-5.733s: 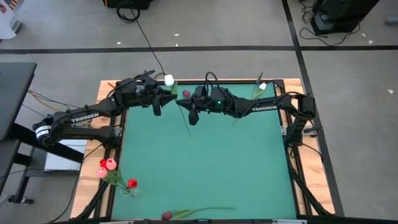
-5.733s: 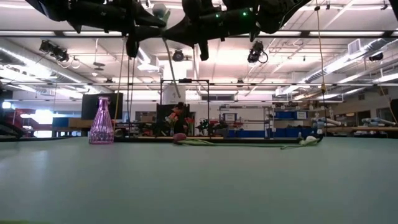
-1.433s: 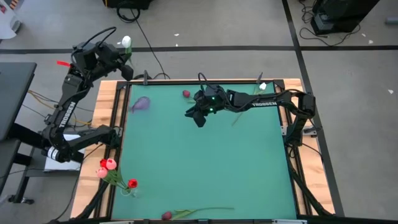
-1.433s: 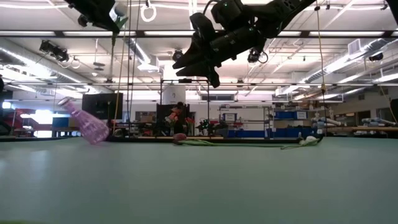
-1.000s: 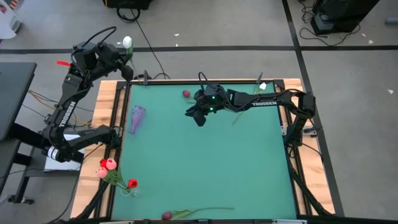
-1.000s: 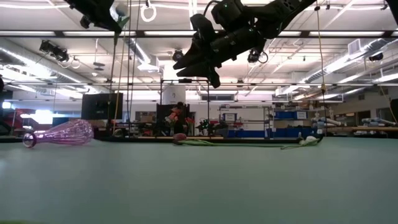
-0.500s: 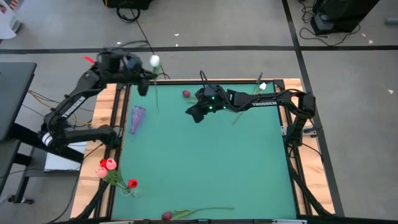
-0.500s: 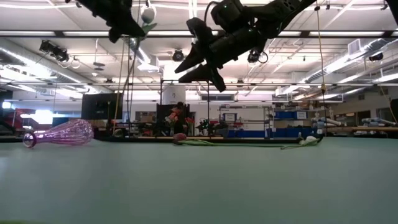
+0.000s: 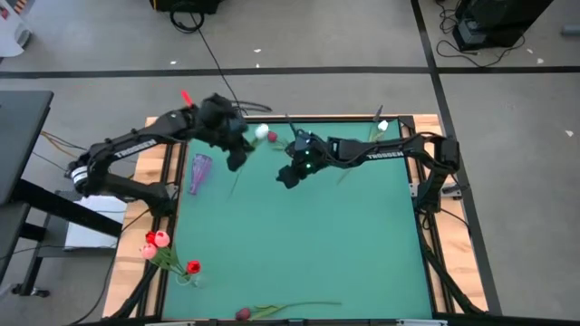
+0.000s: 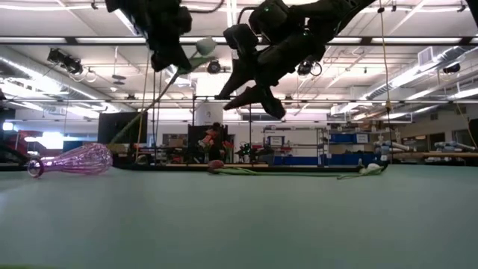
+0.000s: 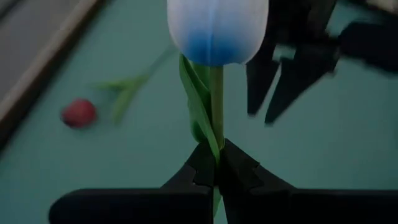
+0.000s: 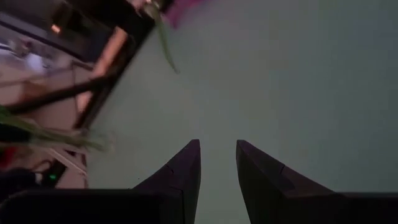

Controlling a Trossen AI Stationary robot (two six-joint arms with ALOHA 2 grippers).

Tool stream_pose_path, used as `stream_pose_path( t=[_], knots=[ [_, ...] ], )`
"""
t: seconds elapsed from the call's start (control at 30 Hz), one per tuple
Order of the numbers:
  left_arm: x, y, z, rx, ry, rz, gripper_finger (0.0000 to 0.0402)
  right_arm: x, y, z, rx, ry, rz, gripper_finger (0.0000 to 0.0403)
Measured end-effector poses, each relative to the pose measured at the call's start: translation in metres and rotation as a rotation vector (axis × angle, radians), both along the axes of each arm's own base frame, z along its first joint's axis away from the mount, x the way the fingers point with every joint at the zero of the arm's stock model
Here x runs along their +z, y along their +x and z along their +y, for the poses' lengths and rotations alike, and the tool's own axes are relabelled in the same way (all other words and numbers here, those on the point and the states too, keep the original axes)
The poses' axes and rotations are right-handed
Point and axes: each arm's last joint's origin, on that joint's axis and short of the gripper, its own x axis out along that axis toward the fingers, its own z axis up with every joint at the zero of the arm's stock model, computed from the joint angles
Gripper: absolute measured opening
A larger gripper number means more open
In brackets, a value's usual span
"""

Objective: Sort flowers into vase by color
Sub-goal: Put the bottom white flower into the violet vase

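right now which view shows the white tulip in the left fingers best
The left wrist view: the white tulip fills the picture, its stem pinched in the shut left gripper. The high view shows only a small white head. The low view shows the head with the stem slanting down. The right wrist view misses the head.
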Motion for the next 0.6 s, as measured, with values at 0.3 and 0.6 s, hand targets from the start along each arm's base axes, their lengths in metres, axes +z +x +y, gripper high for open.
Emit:
stream_pose_path(
  t=[0.3,0.6],
  knots=[
    [-0.034,0.033,-0.02,-0.063,-0.086,0.172,0.0037,-0.007,-0.001,0.029,0.044,0.013,0.097,0.0112],
    [-0.051,0.048,-0.034,-0.047,-0.141,0.252,0.0132,-0.012,-0.005,0.052,0.092,0.063,0.186,0.0112]
  ],
)
